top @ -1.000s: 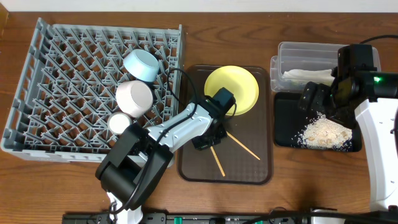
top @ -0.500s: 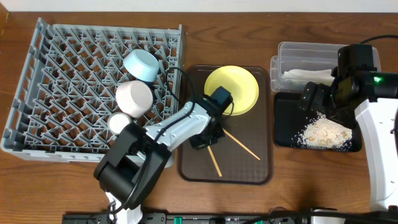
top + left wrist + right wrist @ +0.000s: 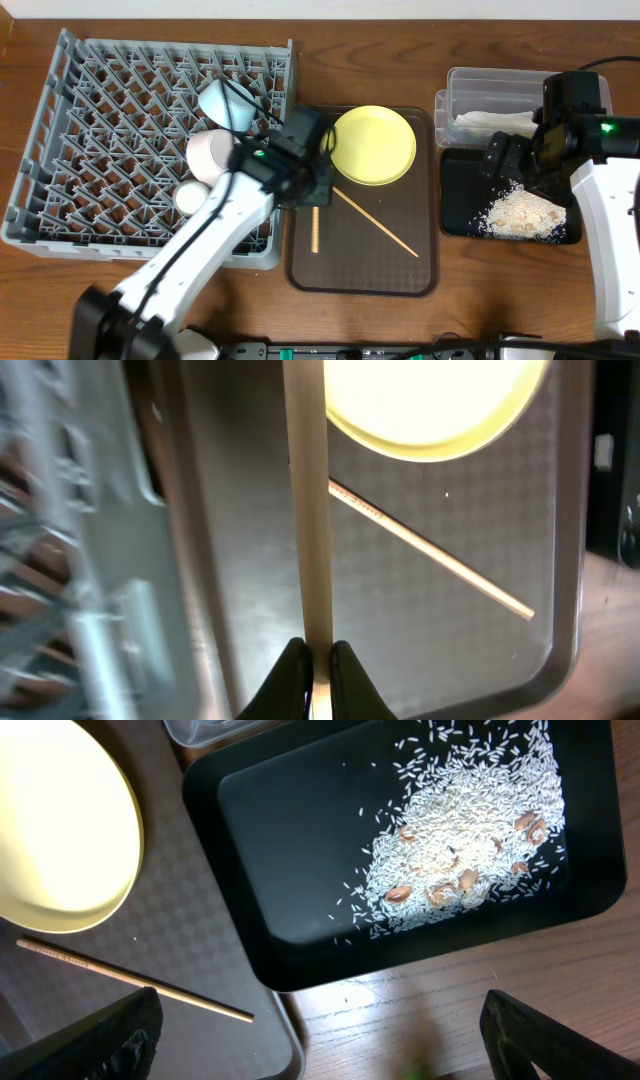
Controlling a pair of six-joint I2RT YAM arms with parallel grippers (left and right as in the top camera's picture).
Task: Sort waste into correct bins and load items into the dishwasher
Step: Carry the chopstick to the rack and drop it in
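Two thin, straight wooden sticks: the held chopstick (image 3: pixel 306 510) is clamped in the left end effector (image 3: pixel 318 660) above the textured brown tray (image 3: pixel 400 275). The loose chopstick (image 3: pixel 375 223) lies at six o'clock of one round yellow plate (image 3: pixel 373 146). The right end effector (image 3: pixel 320 1020) gapes apart near the black tray (image 3: pixel 300 870) of crumbs (image 3: pixel 470 830).

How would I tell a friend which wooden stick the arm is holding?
Find the brown serving tray mid-table. The held chopstick runs straight along its left side, pinched by the left gripper; the other chopstick lies slanted beside the yellow plate.
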